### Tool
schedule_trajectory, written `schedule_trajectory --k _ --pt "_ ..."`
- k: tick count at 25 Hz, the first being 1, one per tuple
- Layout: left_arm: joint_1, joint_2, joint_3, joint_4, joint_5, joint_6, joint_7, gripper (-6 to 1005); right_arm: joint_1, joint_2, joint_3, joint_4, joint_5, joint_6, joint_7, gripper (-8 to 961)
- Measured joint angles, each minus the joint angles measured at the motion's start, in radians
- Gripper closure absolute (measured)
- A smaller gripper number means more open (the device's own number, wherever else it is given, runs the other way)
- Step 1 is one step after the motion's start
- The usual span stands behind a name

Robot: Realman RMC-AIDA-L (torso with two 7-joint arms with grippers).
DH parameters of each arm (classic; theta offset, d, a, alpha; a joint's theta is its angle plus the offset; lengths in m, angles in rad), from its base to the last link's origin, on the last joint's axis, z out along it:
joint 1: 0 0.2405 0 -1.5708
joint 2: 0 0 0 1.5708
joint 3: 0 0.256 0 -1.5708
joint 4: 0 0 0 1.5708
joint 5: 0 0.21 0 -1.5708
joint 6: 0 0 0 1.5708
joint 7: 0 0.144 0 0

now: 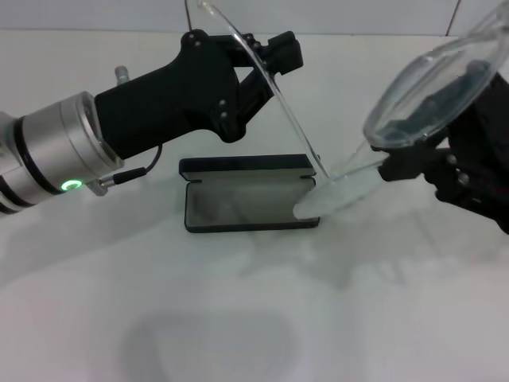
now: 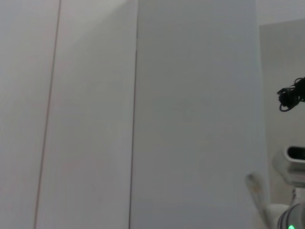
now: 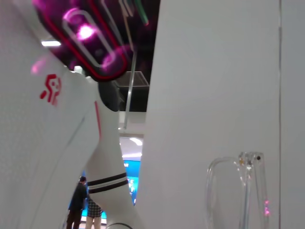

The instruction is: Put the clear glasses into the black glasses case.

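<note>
While the white table (image 1: 95, 302) carries the open black glasses case (image 1: 246, 203), the left gripper (image 1: 270, 60) and right gripper (image 1: 413, 163) hold the clear glasses (image 1: 429, 87) above the case, each pinching part of the frame, neither arm tip touching the case.

No readable words or numbers, only one small red emblem.

In the right wrist view a red logo mark (image 3: 51, 88) sits on the white robot body (image 3: 43, 143), a symbol and not letters that can be read; it lies off to the side of the clear glasses (image 3: 248, 186) seen close to that camera. The open black glasses case (image 1: 248, 204) on the worktop (image 1: 398, 302) shows no lettering in the head view.
</note>
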Motion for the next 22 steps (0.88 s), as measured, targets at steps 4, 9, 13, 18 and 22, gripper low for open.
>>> schedule_trajectory --k 4,9,13,18,22 --pt "-0.006 -0.001 0.021 0.005 -0.004 0.003 -0.001 945 0.01 -0.001 0.0 0.031 -0.007 0.015 -0.001 874" --pt "-0.015 -0.002 0.049 0.006 -0.017 0.012 0.003 945 0.025 -0.003 -0.027 0.054 -0.014 0.043 -0.009 874" --pt "-0.018 -0.002 0.065 0.009 -0.048 0.014 0.003 945 0.029 -0.003 -0.046 0.055 -0.022 0.077 -0.01 874" --pt "-0.018 -0.001 0.073 0.019 -0.061 0.033 0.003 944 0.031 -0.003 -0.049 0.061 -0.022 0.109 -0.009 874" --pt "-0.02 -0.001 0.074 0.019 -0.066 0.052 0.001 944 0.035 -0.004 -0.05 0.071 -0.022 0.122 -0.007 874"
